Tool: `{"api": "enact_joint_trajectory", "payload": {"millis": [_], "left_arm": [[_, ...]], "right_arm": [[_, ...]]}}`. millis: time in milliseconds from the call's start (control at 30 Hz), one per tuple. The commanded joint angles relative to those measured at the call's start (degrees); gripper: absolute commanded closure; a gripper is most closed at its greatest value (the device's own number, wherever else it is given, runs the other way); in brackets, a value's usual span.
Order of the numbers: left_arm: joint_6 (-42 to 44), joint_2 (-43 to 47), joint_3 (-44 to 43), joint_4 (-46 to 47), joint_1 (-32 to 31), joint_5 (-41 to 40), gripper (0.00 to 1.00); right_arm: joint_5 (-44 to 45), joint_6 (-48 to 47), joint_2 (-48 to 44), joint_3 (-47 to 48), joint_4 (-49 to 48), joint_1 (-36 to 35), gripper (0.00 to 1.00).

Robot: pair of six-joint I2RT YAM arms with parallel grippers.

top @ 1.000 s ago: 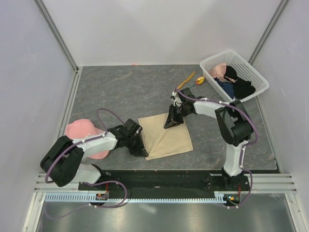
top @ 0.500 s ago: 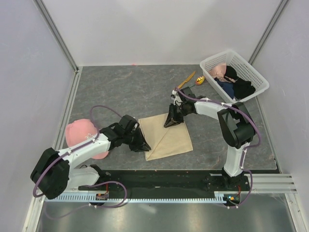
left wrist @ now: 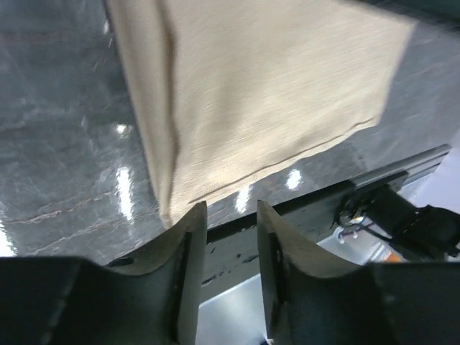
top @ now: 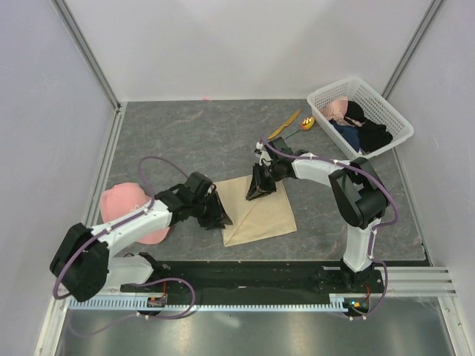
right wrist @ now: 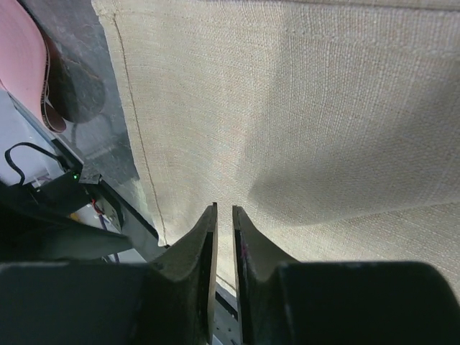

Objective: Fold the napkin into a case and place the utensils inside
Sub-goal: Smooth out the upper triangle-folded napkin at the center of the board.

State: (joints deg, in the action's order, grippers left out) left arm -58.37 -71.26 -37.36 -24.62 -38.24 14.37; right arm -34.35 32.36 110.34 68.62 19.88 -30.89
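The beige napkin lies folded on the grey table between the arms. My left gripper rests at its left edge, open, nothing between the fingers. In the left wrist view the left gripper sits just short of the napkin. My right gripper is over the middle of the napkin. In the right wrist view the right gripper is nearly closed, just above the napkin. The orange knife and the spoon lie at the back, near the basket.
A white basket with dark and pink clothes stands at the back right. A pink cap lies left of the left arm, and the pink cap also shows in the right wrist view. White walls enclose the table.
My left gripper has opened and let go of the napkin's left edge, shifting slightly up and right. My right gripper has slid a little to the left over the napkin.
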Motion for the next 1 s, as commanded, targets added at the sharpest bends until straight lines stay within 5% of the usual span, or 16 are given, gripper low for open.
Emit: {"api": "enact_joint_trajectory", "payload": {"millis": [0,67,233,533,967], "left_arm": [[4.49,4.2,-8.32,-7.96,3.51,-5.32,0.5],[6.59,2.72,-9.83,-9.38,7.73,-5.06,0.39],[15.97,-6.94,-16.85,-10.62,15.9,-2.77,0.35],[27.6,-25.39,-28.81,-7.11,19.08,0.48,0.41],[28.84,-31.92,-30.23,-5.09,18.2,-0.75,0.44]], "right_arm": [[1.65,-2.74,-2.67,4.15,4.28,-0.22,0.77],[3.05,-3.35,-4.86,4.85,7.0,-0.22,0.75],[4.55,-4.93,-9.88,5.39,11.49,-0.31,0.67],[5.7,-6.17,-14.72,3.19,13.87,-1.62,0.62],[6.13,-5.82,-13.58,2.48,12.9,-2.94,0.63]]}}
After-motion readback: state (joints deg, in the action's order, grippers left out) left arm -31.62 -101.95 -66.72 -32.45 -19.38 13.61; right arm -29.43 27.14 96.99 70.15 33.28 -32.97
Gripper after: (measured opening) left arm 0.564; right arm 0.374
